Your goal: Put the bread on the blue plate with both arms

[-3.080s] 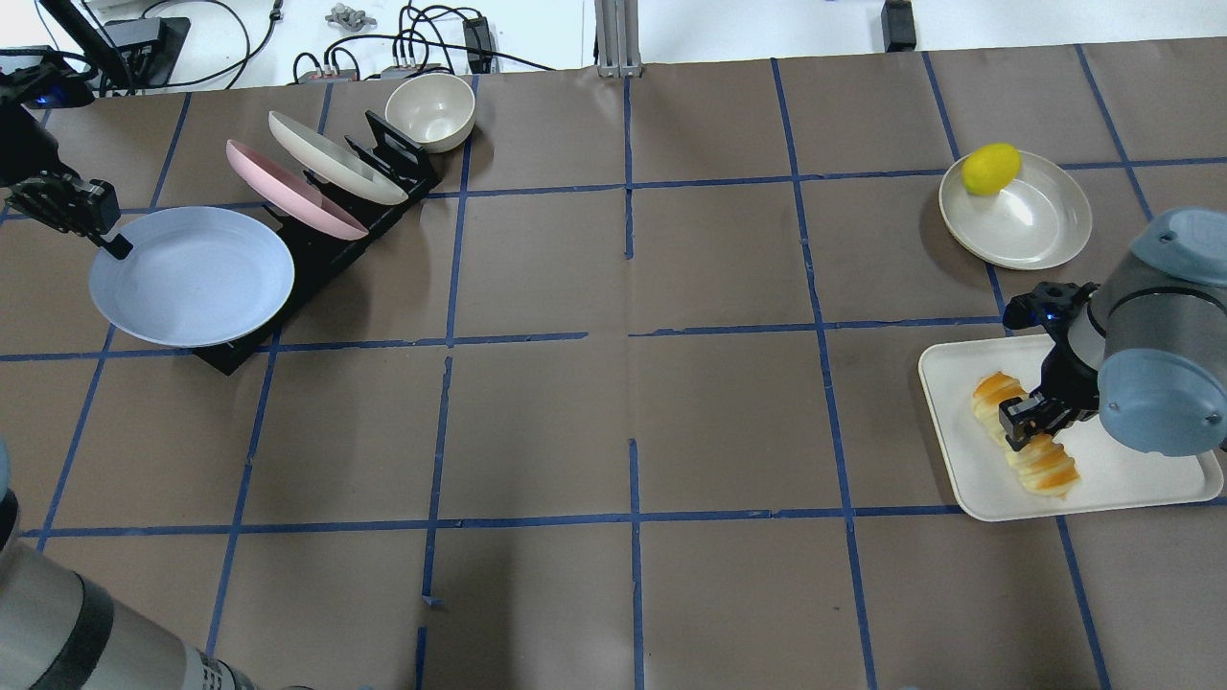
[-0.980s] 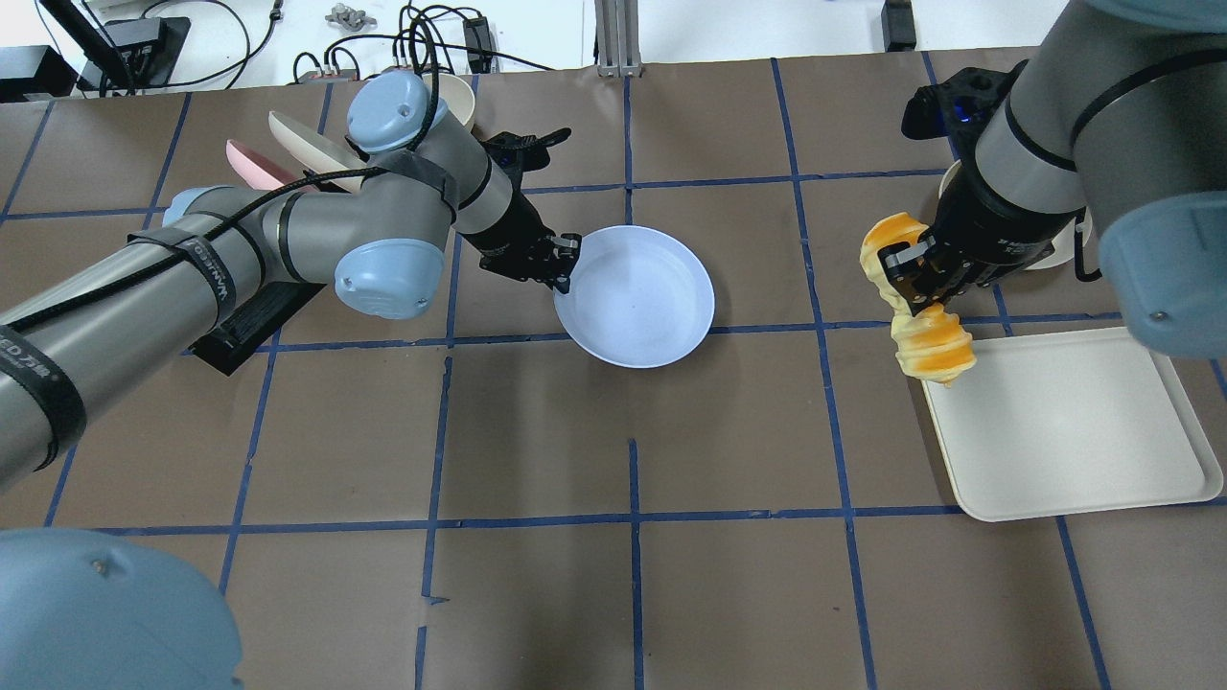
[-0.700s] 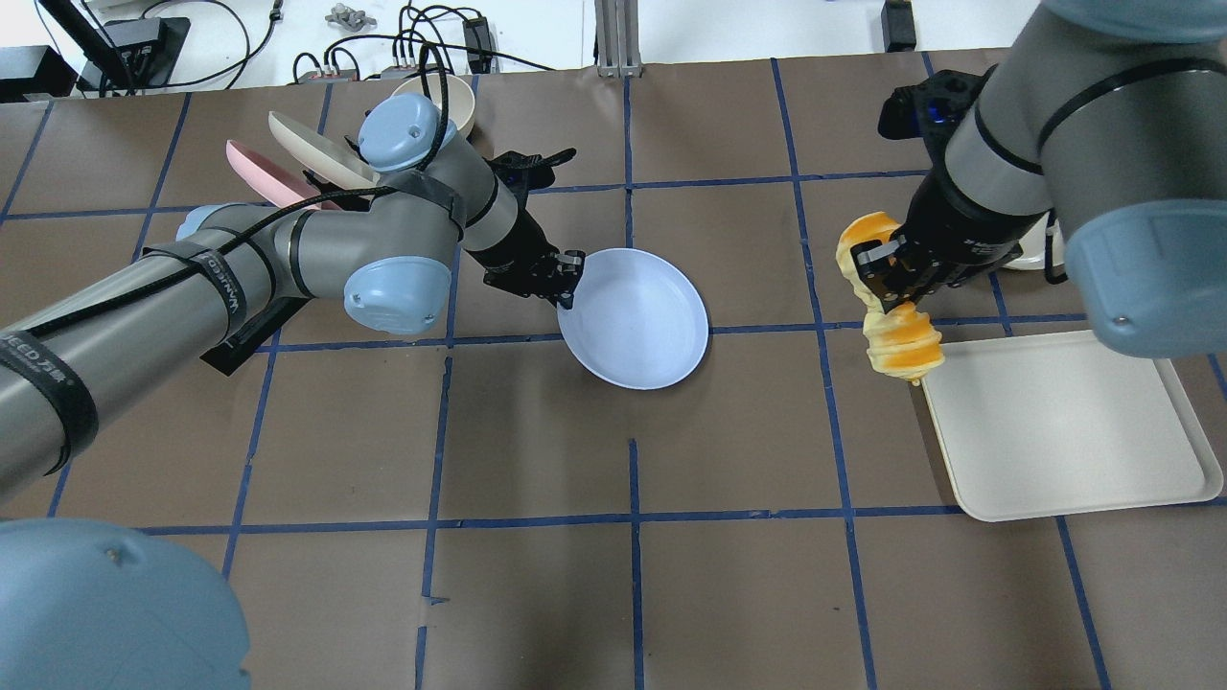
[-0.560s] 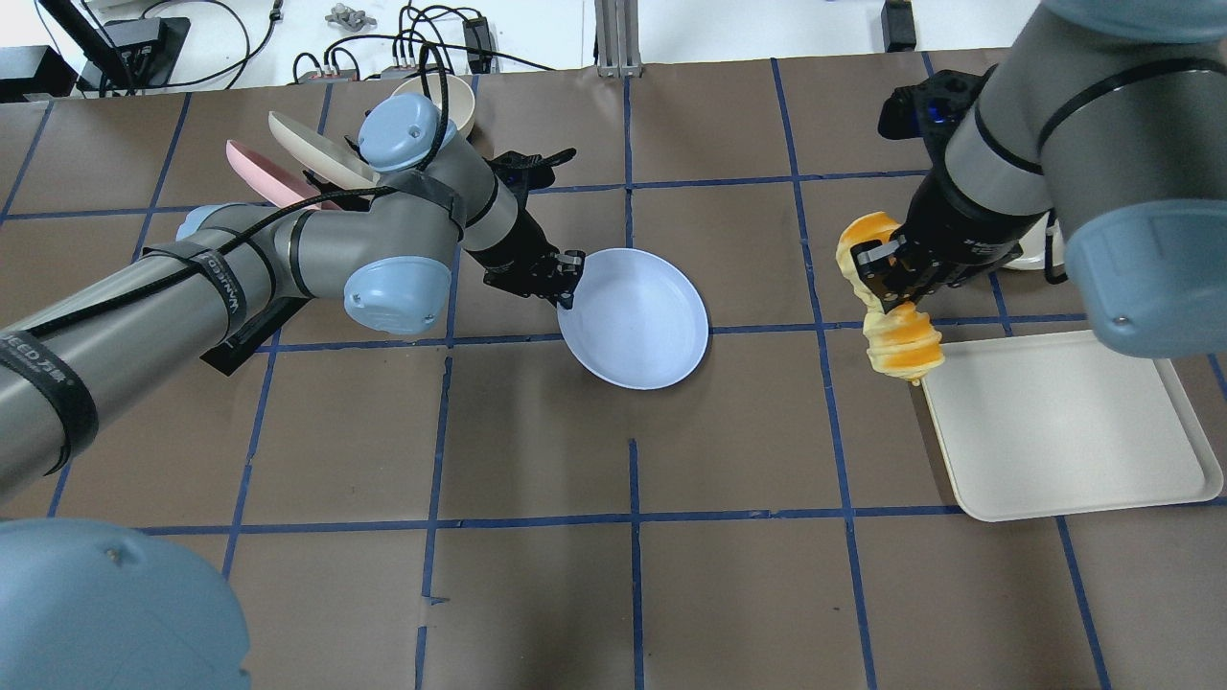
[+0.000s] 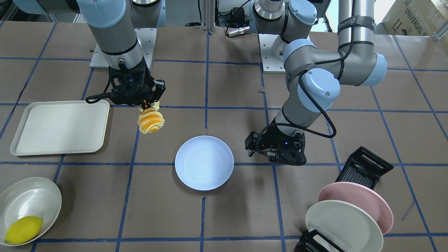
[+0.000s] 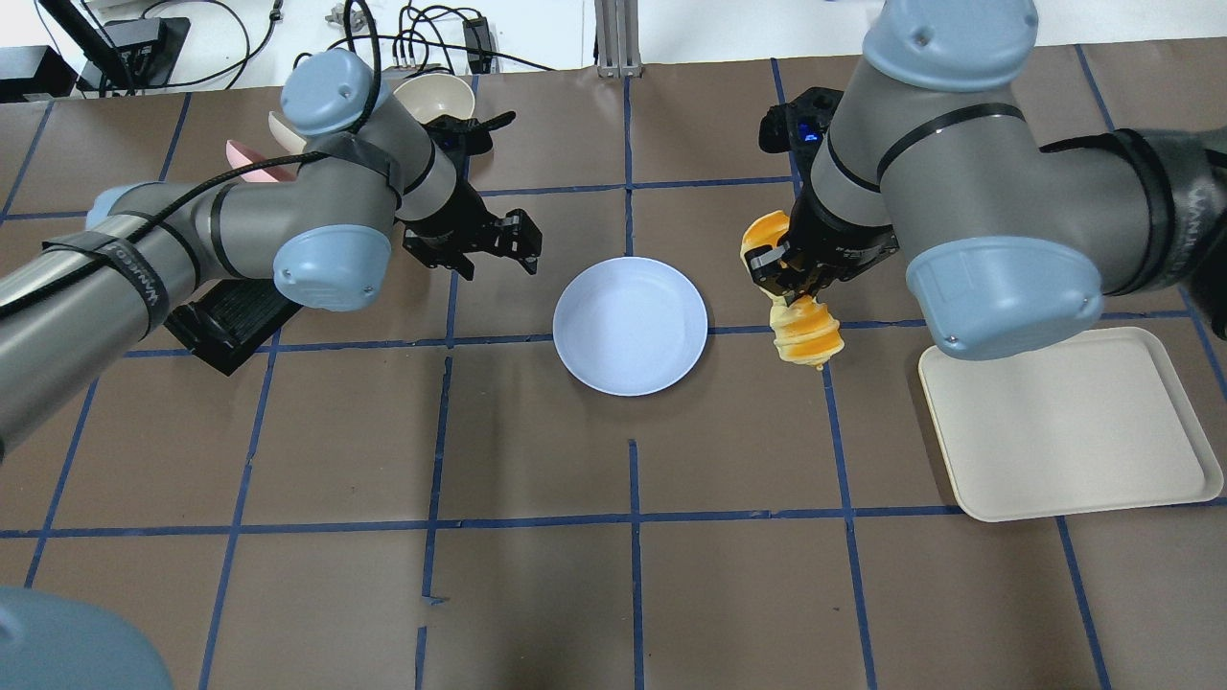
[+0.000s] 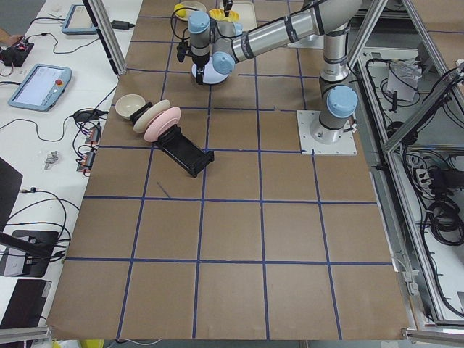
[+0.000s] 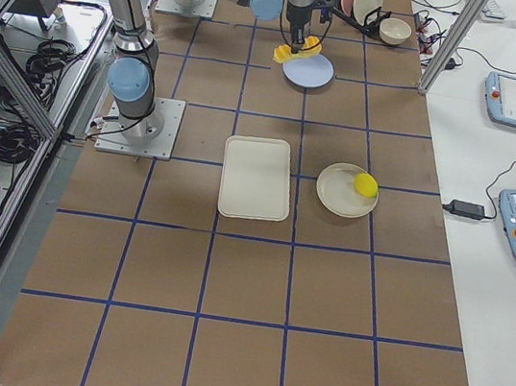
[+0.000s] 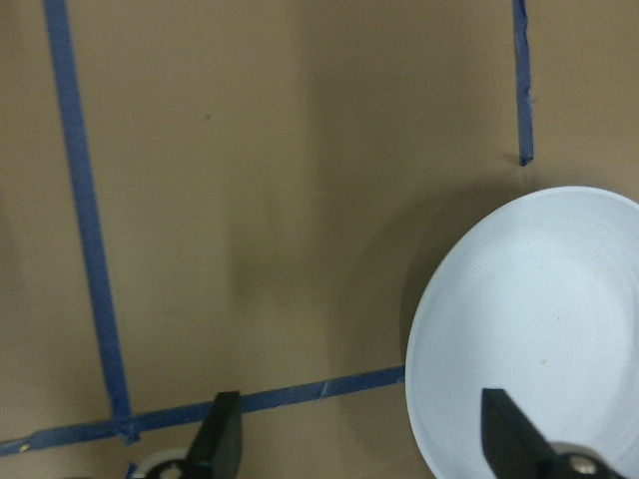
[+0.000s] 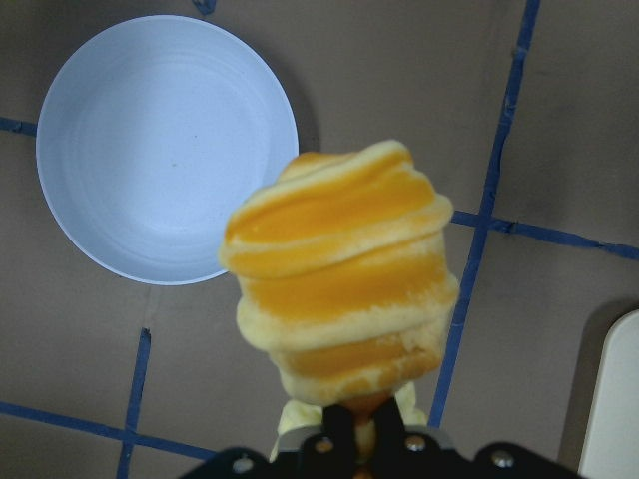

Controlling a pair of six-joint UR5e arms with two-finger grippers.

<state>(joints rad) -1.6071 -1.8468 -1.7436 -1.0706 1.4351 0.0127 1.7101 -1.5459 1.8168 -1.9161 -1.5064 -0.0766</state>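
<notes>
Table (image 6: 537,431) covered in brown paper with a blue tape grid. Left arm (image 6: 240,220) reaches in toward mid-table, and right arm (image 6: 997,192) comes in from the other side.

Cream tray (image 6: 1064,422) lies flat on the robot's right with nothing on it. On the robot's left, a black dish rack (image 5: 364,168) holds a pink plate (image 5: 371,199) and a cream plate (image 5: 343,224), both leaning on edge.

Blue plate (image 6: 630,324) lies flat at table centre with nothing on it, between the two grippers. Cream bowl (image 5: 31,196) sits at the far right corner beyond the tray. A small cream bowl (image 6: 441,94) is partly hidden behind the left arm.

Bread (image 6: 800,321) is held up off the table and roughly level. It is near the blue plate's rim on the robot's right, not over the plate.

Right gripper (image 6: 791,278) points down with its fingers clamped on the bread's middle. Left gripper (image 6: 498,257) has its fingers (image 9: 222,439) spread wide with nothing between them. It sits just beside the plate's rim on the robot's left, apart from it.

Lemon (image 5: 23,229) lies in the cream bowl at its edge.
</notes>
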